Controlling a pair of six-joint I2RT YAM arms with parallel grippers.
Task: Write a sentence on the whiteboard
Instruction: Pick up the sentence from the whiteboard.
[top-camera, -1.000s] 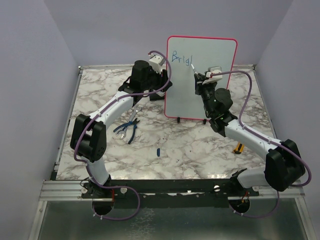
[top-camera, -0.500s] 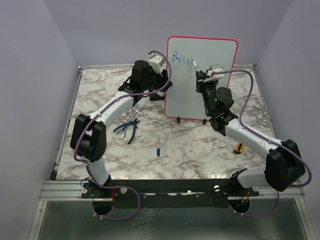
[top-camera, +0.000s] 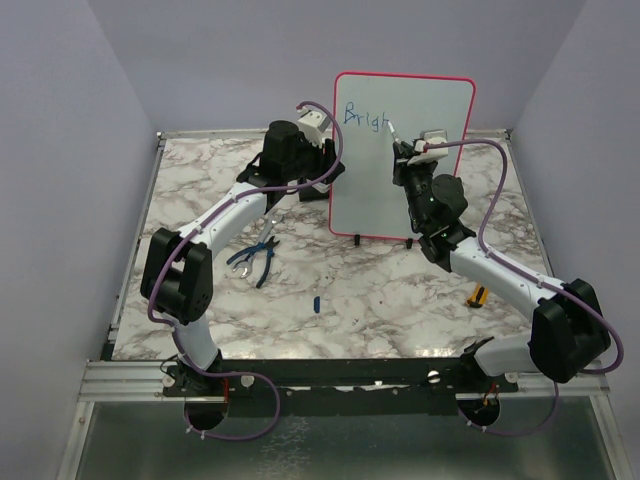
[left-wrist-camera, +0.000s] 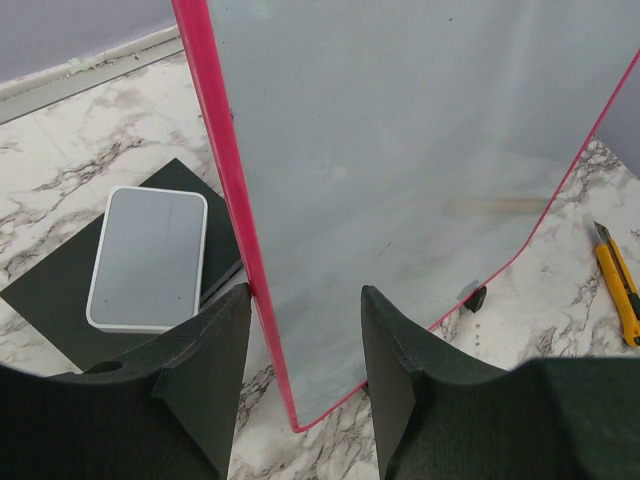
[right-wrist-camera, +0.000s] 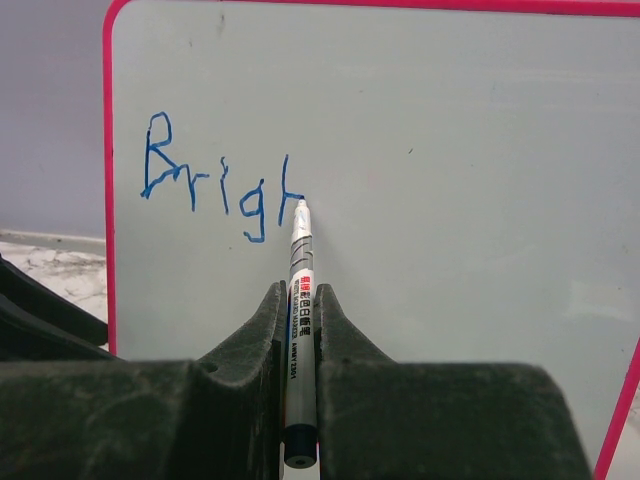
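Right wrist view looks straight at the whiteboard (right-wrist-camera: 450, 200), which stands upright near the back of the table (top-camera: 370, 300). The right jaws are pressed tight on a marker (right-wrist-camera: 300, 250), pinching it so its tip sticks out past them toward the board. The sentence (right-wrist-camera: 223, 195) is only partly there: blue letters spell "Brigh" near the top left corner. The marker tip sits right at the end of the "h". I cannot tell if it touches the board or is just off it.

Left wrist view shows the left jaws part way apart, with the red edge of the board between them. I cannot tell if they squeeze it or only stand around it.

I think the robot is in the middle of the first word, and most of the sentence is not yet written. The next letter looks like a "t". For that, the tip needs to go a little to the right of the "h", press softly, draw one line down and then one short line across. A hard push could tip the board back, so a soft touch and a firm hold on the edge would help.
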